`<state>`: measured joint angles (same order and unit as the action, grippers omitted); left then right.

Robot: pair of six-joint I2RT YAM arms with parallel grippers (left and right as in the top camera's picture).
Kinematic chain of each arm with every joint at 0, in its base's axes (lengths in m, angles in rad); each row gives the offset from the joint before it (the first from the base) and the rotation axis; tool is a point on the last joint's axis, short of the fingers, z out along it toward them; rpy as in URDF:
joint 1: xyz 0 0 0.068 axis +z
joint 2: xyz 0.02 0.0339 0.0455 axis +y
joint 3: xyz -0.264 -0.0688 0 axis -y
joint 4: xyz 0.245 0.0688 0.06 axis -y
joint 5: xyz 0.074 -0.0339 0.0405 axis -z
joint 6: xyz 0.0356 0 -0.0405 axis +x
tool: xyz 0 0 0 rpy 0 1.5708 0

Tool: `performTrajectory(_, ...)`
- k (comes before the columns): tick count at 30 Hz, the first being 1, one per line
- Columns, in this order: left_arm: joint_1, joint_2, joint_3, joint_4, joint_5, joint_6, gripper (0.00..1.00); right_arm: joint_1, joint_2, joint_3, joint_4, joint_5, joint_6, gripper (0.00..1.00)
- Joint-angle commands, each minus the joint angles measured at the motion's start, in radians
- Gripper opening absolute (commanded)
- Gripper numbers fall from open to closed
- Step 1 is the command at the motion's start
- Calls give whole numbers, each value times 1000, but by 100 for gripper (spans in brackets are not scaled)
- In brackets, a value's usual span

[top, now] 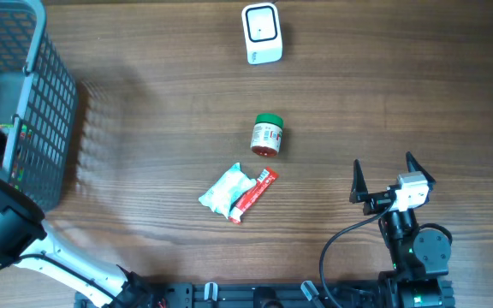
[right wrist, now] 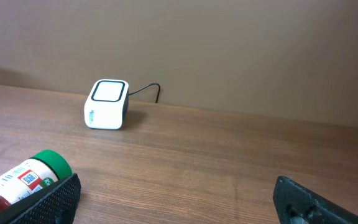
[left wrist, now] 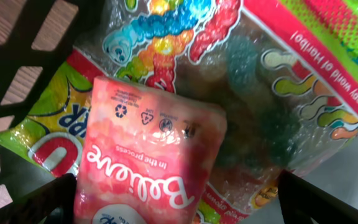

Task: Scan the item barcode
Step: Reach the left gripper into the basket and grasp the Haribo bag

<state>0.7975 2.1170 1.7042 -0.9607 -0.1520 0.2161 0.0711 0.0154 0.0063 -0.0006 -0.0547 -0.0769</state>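
left pincer [left wrist: 182,202] open over pink bag [left wrist: 148,155] in basket [top: 54,111]; right pincer [top: 383,162] open.

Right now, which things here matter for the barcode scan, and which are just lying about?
Job:
- scanner
- pink pouch, in the basket between the open left fingers; probably the next item

Lying about, as far as I can tell:
- gummy bag
- jar
- white packet
- red packet
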Motion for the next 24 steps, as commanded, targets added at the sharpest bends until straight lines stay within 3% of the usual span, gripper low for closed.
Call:
performTrajectory(1,-13,11,-2,9,2,16,100,-3,-4,-1,3,12,-1,100)
performTrajectory(12,-84,11,-2,31,-12,16,100,-3,-4,-1,3,12,-1,100)
performTrajectory(24,-61,11,-34,51,-17,16,100,-3,-4,-1,3,12,-2,100)
